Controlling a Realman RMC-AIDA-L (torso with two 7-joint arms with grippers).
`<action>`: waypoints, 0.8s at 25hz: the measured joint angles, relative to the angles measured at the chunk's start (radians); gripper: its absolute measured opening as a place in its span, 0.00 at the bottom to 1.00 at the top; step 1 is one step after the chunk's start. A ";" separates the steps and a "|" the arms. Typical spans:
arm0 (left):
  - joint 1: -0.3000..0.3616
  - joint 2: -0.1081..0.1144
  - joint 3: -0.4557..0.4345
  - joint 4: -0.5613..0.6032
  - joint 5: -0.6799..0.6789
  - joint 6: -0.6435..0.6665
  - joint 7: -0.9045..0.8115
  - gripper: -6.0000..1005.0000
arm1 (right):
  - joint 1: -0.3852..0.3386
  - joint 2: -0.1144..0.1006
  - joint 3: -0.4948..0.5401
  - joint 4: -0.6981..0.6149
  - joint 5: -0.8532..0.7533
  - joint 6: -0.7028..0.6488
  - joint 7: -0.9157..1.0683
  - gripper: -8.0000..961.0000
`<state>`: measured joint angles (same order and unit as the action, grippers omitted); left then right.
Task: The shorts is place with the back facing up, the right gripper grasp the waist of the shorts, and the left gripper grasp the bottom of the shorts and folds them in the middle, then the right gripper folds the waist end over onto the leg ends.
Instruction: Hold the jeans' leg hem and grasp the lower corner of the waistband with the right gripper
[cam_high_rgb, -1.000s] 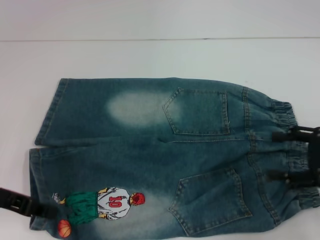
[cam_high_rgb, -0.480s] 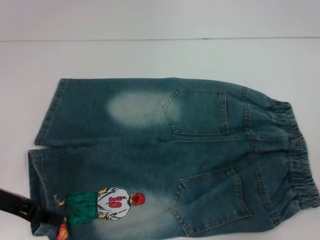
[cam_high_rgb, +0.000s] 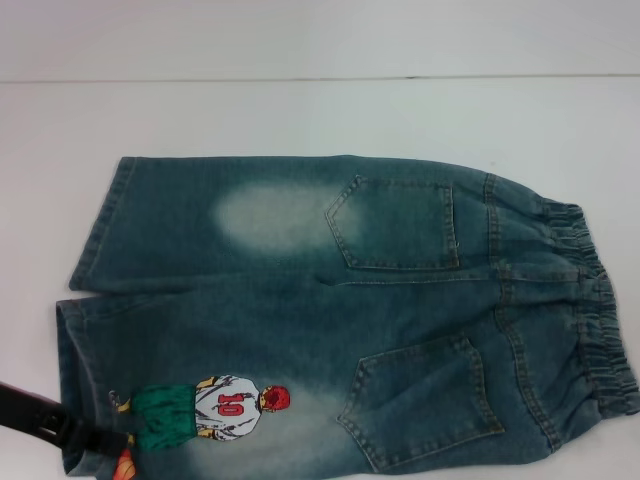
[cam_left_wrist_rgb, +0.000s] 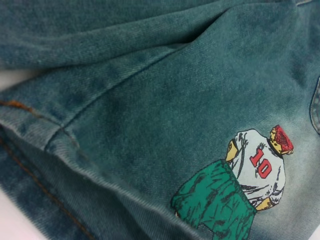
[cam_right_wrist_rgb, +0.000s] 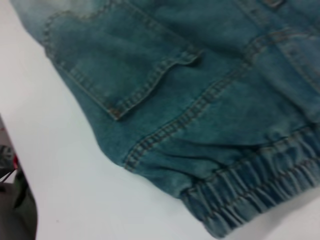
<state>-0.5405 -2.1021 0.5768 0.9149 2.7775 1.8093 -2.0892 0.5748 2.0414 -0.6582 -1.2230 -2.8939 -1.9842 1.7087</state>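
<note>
One grip is in place: left gripper sits on the near leg hem of the shorts; jaws' state unclear. Right gripper is out of view, so bring it onto the waist before you lift.

Only one part of the robot shows: the black left pincer in the head view. It is a long, dark, flat bar with a boxy block in the middle. A small pale, shiny spot sits on that block. The rest is plain black.

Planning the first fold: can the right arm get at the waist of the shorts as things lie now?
Probably yes: the waist of the shorts lies flat and uncovered on the robot's right, with nothing on it. The right gripper is out of the head view.
</note>
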 joint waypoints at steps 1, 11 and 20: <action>0.000 -0.002 0.000 0.000 0.001 -0.001 0.000 0.01 | 0.001 0.002 -0.008 0.009 0.000 0.002 0.000 0.91; 0.000 -0.006 0.015 -0.001 0.001 -0.002 -0.004 0.01 | 0.006 0.007 -0.050 0.119 -0.006 0.055 0.001 0.90; 0.001 -0.006 0.014 -0.002 0.002 0.000 -0.009 0.01 | 0.014 0.005 -0.052 0.199 0.000 0.110 -0.013 0.90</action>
<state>-0.5394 -2.1077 0.5908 0.9125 2.7796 1.8090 -2.0982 0.5884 2.0469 -0.7099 -1.0237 -2.8943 -1.8740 1.6960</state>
